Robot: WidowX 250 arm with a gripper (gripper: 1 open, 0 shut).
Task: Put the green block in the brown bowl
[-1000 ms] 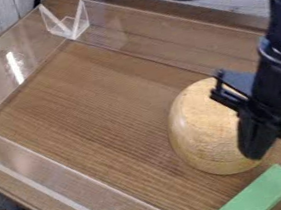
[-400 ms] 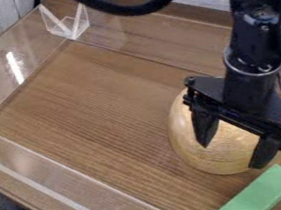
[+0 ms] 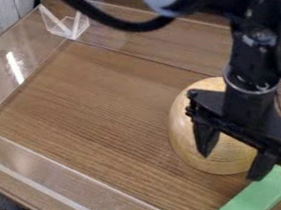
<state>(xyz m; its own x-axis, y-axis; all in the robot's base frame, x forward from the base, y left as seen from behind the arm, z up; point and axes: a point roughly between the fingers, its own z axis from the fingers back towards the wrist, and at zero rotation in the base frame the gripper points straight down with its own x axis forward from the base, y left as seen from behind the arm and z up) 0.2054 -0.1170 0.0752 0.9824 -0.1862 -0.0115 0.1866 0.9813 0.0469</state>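
I am hanging my gripper (image 3: 237,149) with its jaws spread wide and empty, pointing down beside the brown bowl (image 3: 201,139) on the wooden table (image 3: 87,96). The green block (image 3: 260,199) is lying flat beside the bowl, near the front edge, below my fingers (image 3: 265,159).

Black robot arm with a two-fingered gripper (image 3: 242,151)

The body is matte black throughout: a thick rounded wrist section, a boxy block under it, two long flat fingers (image 3: 208,132). Dark cables loop along the upper arm.
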